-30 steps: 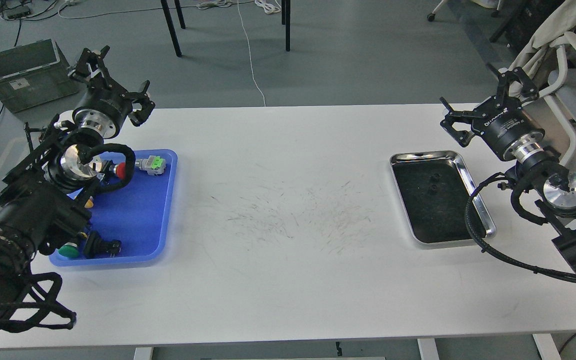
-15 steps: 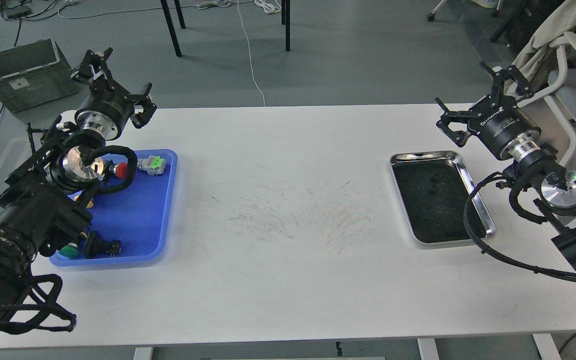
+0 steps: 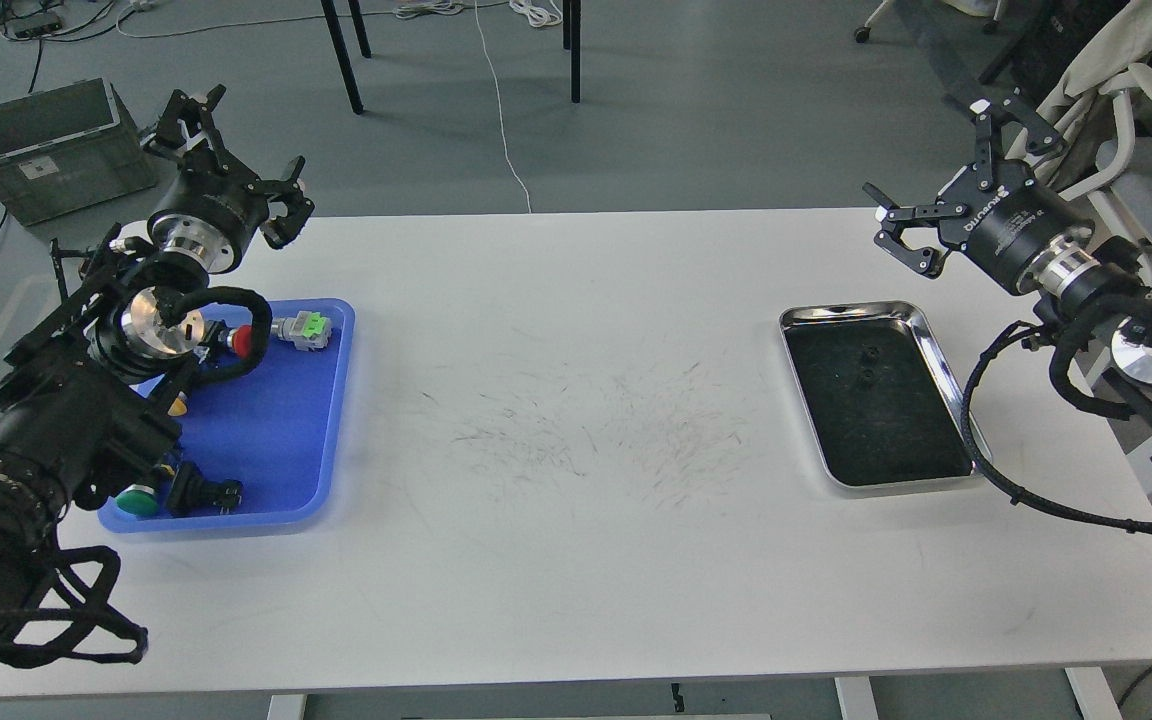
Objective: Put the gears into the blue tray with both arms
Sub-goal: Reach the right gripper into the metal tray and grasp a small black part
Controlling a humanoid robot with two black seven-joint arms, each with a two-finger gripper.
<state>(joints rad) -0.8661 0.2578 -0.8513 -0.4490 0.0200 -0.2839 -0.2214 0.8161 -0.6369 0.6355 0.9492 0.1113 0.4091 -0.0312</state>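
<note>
lying in the steel tray (image 3: 942,380), two tiny black gears (image 3: 870,364); both pincers spread, empty.

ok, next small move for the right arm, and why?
Probably lower the open right claw toward the two tiny black gears lying in the shiny steel tray; it hangs empty beyond the tray, and the bright-blue plastic tray holds no gears.
</note>
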